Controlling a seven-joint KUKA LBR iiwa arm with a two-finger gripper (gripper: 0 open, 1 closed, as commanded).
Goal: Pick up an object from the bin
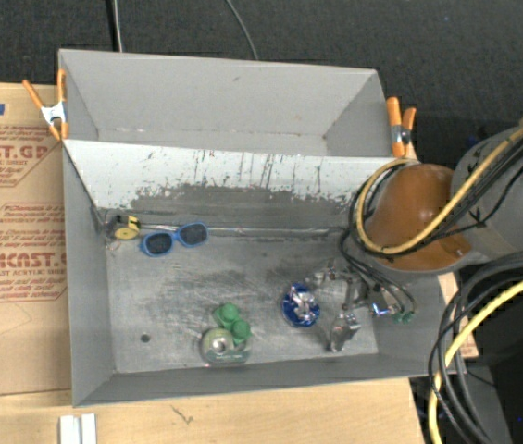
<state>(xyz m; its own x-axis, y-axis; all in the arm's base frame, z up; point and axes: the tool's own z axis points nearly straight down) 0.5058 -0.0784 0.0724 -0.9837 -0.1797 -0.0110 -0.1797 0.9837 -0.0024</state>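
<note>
A small, glossy blue-and-white thing (300,307) lies on the floor of the grey bin (224,100), just beside the claw (340,331) on its view-left side; whether the two touch is hard to make out. The claw sits low over the floor near the front right corner, and its metal parts run together, so I cannot tell whether it is wide or narrow. Farther view-left of the claw, by the front wall, a green lump (233,320) rests against a clear roundish piece (217,342). Well away, toward the back left, blue sunglasses (174,239) lie along the wall with a small yellow bit (127,230) beside them. Behind the claw bulges the arm's orange cover (414,213).
</note>
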